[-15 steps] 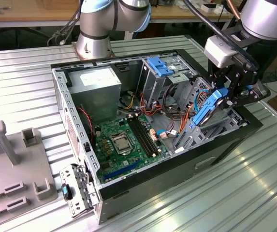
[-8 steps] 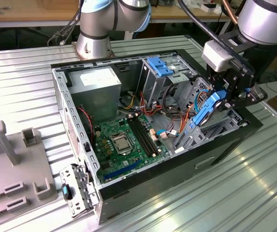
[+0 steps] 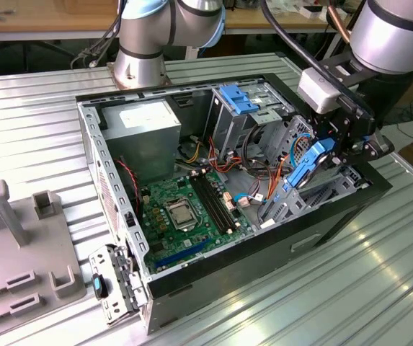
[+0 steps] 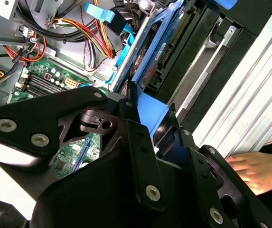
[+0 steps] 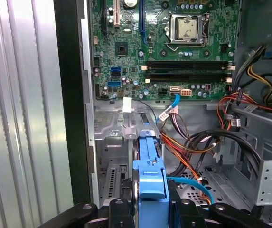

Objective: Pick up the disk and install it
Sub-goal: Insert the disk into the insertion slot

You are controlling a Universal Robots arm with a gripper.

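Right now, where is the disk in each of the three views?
Exterior view: the disk hangs tilted in the gripper, over the case at the exterior view's right.
First wrist view: the disk stands edge-on, blue rail toward the camera, the motherboard beyond it.
Second wrist view: the disk runs slantwise beside the case wall.
Shared landmark: the green motherboard.

Dark grey disk (image 3: 305,169) with bright blue rails, green motherboard (image 3: 181,210), black case (image 3: 336,216), silver ribbed table (image 3: 33,122)
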